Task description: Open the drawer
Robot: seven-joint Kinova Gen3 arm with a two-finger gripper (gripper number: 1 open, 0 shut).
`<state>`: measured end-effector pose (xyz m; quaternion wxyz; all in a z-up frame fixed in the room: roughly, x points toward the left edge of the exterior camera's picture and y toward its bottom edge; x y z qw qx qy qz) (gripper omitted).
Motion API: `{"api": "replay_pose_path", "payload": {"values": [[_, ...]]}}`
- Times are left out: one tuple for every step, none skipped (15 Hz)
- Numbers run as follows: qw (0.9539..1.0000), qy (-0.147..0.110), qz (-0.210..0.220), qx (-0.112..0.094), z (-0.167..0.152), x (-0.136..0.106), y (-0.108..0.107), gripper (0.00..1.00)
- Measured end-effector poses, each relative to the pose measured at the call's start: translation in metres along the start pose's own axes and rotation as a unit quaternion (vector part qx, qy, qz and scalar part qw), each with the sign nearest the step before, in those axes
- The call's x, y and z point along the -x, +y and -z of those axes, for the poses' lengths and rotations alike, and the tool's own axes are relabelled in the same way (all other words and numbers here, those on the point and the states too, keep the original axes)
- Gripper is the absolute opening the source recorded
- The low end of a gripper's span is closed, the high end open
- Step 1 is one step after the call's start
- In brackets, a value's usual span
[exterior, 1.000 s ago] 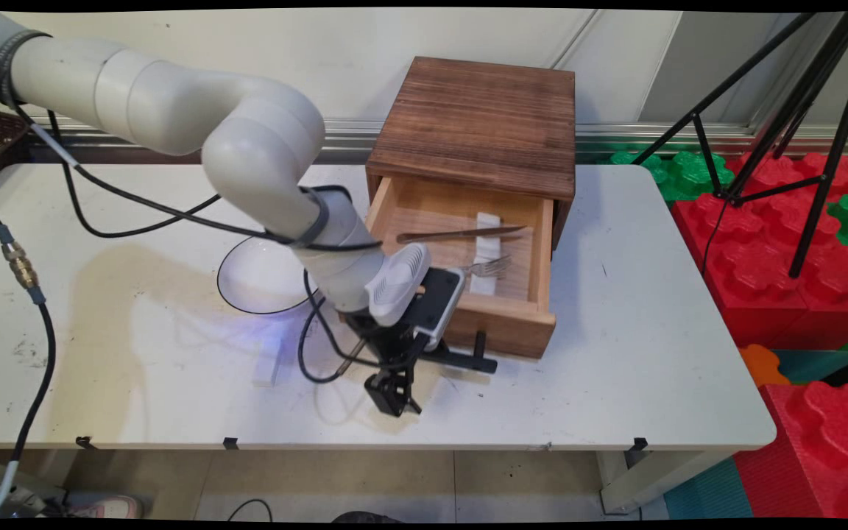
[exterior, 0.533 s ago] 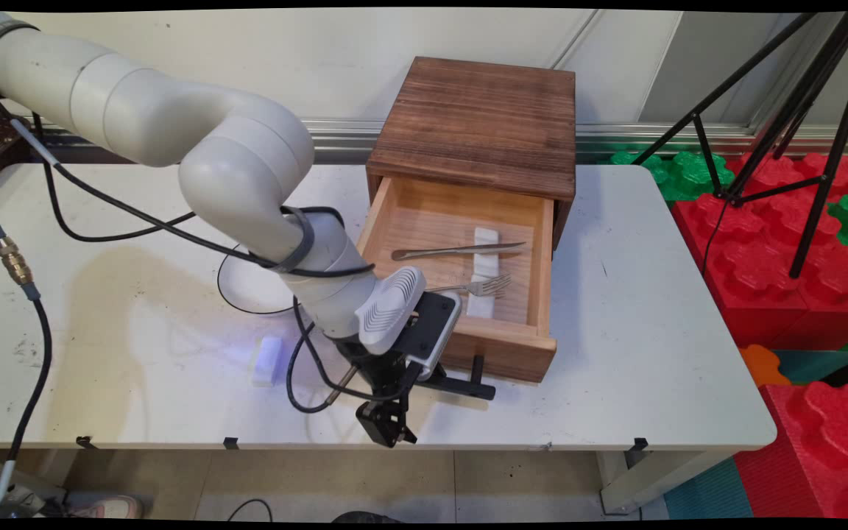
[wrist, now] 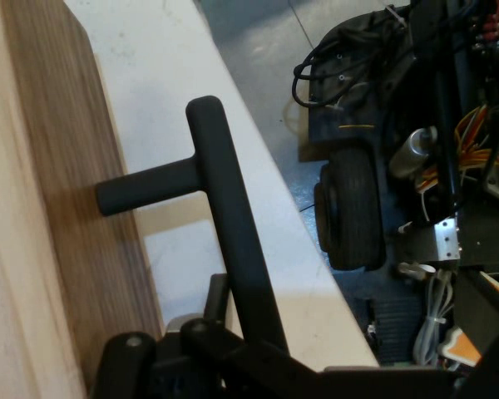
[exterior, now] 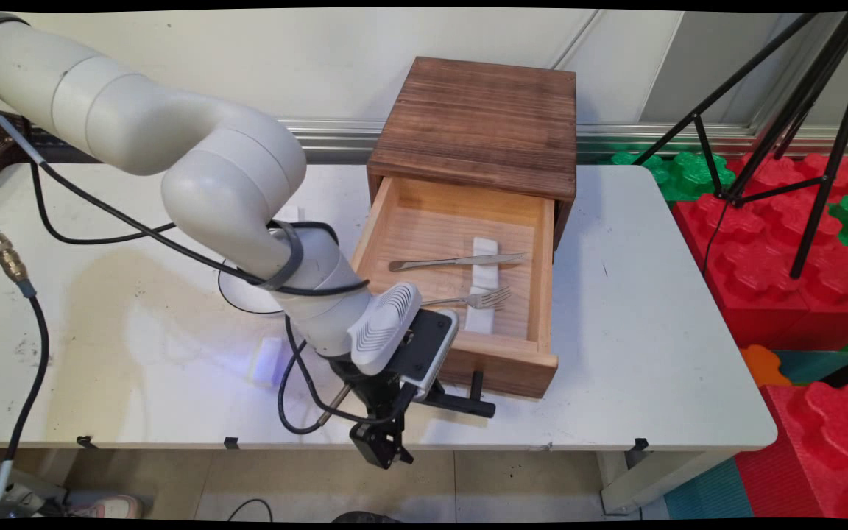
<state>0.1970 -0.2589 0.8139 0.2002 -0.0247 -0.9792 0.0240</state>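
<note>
While the gripper (exterior: pixel 424 394) is open around the black handle (wrist: pixel 224 216) at the table's (exterior: pixel 652 383) near edge, the wooden drawer (exterior: pixel 501 361) is seen pulled out, a knife (exterior: pixel 457 260) and fork (exterior: pixel 472 299) lying inside.

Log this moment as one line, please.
pincer: open around drawer handle | drawer: open | inside: knife, fork

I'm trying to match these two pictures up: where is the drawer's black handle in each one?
Main view: the black handle sticks out from the drawer front, low centre, beside the claw.
Hand view: the handle runs up the middle from the bottom edge.
Shared landmark: the wooden drawer front, which fills the hand view's left side.
</note>
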Motion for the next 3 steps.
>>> {"api": "replay_pose_path", "payload": {"values": [[1.0, 0.0, 0.0, 0.001, 0.0001, -0.0005, 0.0016, 1.0], [1.0, 0.001, -0.001, 0.001, 0.0005, -0.0011, 0.0036, 1.0], [1.0, 0.002, -0.001, 0.0, 0.001, -0.0016, 0.005, 1.0]]}}
